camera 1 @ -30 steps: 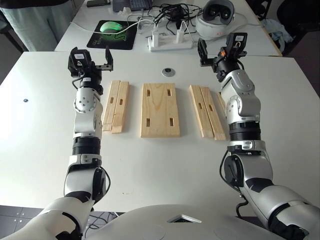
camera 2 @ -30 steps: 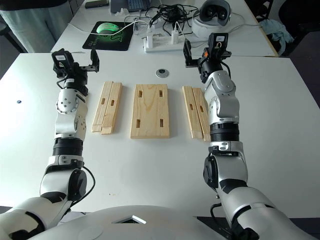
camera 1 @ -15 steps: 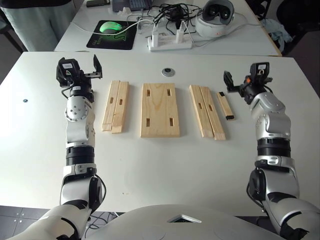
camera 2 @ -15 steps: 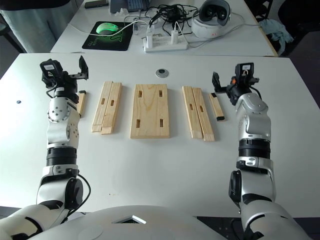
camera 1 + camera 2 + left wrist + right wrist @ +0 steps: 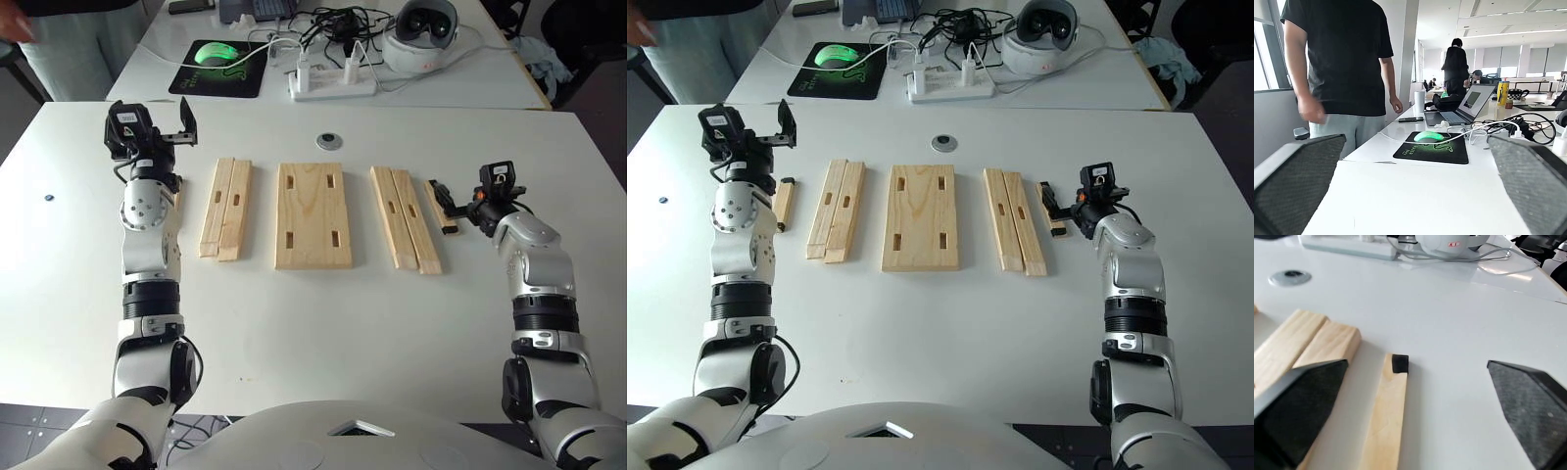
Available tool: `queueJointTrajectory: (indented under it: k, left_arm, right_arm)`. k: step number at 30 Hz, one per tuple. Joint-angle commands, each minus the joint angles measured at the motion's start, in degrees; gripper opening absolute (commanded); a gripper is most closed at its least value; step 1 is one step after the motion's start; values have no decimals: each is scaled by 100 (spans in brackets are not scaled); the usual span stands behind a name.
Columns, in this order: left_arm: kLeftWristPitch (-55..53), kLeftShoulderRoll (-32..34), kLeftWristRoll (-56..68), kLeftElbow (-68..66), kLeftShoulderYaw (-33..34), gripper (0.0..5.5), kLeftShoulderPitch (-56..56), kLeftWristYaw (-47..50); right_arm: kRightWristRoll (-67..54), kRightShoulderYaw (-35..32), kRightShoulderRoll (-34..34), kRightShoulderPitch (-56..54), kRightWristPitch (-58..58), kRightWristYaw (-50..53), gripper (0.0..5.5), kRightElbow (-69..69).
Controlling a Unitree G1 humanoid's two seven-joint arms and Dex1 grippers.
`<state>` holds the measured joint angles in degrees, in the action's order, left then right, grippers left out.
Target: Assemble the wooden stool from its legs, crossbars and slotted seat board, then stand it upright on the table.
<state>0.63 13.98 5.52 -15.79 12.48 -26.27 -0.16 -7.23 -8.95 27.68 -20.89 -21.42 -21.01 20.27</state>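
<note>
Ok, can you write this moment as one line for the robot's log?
stage: unassembled | right gripper: open, at short crossbar | left gripper: open, empty | seat board: flat

An open-plan office is shown. White tabletops (image 5: 294,323) are set one behind another. On the farther one a laptop (image 5: 1469,102), a green-lit mouse (image 5: 214,52) on a black mouse pad (image 5: 245,78), a power strip (image 5: 333,86) crowded with plugs and cables, and a VR headset (image 5: 421,39) are seen. Long ceiling light strips (image 5: 1508,34) and a far wall of windows (image 5: 1498,58) are visible beyond.
</note>
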Motion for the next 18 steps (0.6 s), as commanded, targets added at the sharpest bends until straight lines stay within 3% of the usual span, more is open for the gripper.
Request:
queueJointTrajectory:
  k: [1,17,18]
  left_arm:
    - [-85,23,-7,106,29,540,66,17]
    - [-116,6,-5,137,92,540,86,66]
    - [-114,3,-6,135,91,540,82,69]
  right_arm:
    - [191,96,117,-10,9,51,539,165]
    - [286,476,-41,77,-405,-211,539,289]
    - [359,572,-14,78,-514,-230,517,311]
